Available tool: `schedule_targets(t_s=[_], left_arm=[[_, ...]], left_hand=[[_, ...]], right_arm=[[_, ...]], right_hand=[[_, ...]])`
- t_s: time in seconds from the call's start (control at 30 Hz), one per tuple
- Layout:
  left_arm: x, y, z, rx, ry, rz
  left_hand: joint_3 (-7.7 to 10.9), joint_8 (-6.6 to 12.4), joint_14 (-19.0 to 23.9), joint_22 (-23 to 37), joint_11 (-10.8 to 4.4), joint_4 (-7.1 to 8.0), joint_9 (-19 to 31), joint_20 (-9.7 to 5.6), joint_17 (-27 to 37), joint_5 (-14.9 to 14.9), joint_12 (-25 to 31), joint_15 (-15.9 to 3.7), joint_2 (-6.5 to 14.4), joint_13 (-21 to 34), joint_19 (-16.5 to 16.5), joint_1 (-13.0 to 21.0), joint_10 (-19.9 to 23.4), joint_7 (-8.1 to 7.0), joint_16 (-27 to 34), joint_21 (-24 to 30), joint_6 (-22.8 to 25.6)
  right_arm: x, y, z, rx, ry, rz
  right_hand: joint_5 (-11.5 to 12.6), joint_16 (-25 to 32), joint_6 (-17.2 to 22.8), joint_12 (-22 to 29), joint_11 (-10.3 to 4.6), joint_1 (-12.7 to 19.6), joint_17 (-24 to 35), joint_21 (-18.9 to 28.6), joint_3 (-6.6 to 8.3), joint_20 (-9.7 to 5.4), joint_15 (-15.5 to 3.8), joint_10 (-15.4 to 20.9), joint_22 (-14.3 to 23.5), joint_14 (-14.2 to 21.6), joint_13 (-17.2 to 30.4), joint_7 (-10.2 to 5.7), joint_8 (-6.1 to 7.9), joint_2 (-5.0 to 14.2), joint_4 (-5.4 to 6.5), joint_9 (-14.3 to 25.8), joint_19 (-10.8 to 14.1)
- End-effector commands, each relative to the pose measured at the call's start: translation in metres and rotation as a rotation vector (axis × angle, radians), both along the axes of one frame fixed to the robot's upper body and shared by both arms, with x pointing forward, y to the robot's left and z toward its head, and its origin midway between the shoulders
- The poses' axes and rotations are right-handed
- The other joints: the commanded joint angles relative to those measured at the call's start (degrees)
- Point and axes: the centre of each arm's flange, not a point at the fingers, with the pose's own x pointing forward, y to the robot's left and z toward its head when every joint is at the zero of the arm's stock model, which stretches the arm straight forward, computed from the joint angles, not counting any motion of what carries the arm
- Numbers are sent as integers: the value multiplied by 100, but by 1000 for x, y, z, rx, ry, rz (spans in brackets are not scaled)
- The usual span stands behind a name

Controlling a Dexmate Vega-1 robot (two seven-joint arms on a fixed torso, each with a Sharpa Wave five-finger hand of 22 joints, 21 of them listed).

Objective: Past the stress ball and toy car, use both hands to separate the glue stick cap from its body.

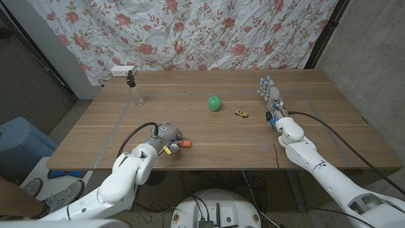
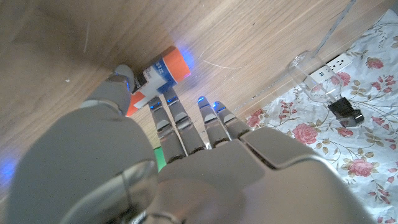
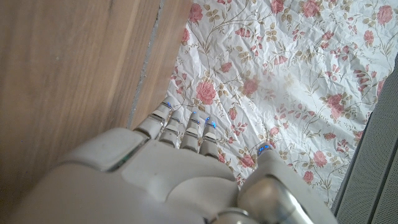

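Orange-capped glue stick sits at the table's near left edge, left hand closing on it; a firm hold can't be confirmed. Right hand waits far right, fingers extended, empty. Next: secure the body, bring the right hand to the cap. Fingers hide part of the stick.

The glue stick carries a white and blue label with dark print on it, but the letters are too small and blurred to read.
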Motion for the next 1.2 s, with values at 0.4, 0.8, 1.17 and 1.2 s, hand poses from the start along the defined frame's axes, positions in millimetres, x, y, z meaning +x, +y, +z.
schedule_targets(t_s=[0.4, 0.8, 1.17, 1.2], left_arm=[[7, -1, -6, -40, -11, -6], [11, -2, -8, -47, 5, 6], [15, -1, -9, -29, 13, 30], [15, -1, -9, -26, 12, 32]], left_hand=[[-144, -86, 375, 18, 20, 27, 4, 1, 20, 33, 12, -662, 47, 12, 228, 287, 701, -14, 16, 17, 453], [-201, -58, 565, 20, 5, 31, 28, -7, 21, 39, 22, -720, 104, 26, 297, 479, 1161, 12, 0, 3, 952], [-344, -49, 876, 26, -14, 32, 48, -118, 56, 32, 1, -824, 157, 44, 500, 587, 1477, 18, 50, 44, 1458], [-347, -51, 881, 25, -14, 27, 49, -120, 56, 33, 2, -828, 153, 45, 503, 597, 1486, 16, 49, 43, 1463]], right_arm=[[4, 2, -1, 14, -5, -12], [7, 2, -1, 19, -3, -18], [7, 3, 0, 18, -2, -22], [7, 3, 0, 19, -3, -23]], right_hand=[[-25, 54, 80, 32, 2, 2, 16, 24, 6, 29, -1, 30, 16, 43, 8, -63, 21, 25, -40, 16, 40], [-23, 63, 142, 35, 15, -5, 23, 22, 15, 33, -4, 45, 17, 42, 10, -102, 30, 40, -51, 16, 39], [-23, 78, 164, 40, 8, -20, 31, 24, 21, 28, -6, 64, 17, 54, 11, -113, 23, 50, -57, 17, 47], [-23, 79, 166, 40, 4, -21, 32, 24, 21, 28, -8, 65, 17, 53, 11, -113, 23, 50, -57, 17, 47]])
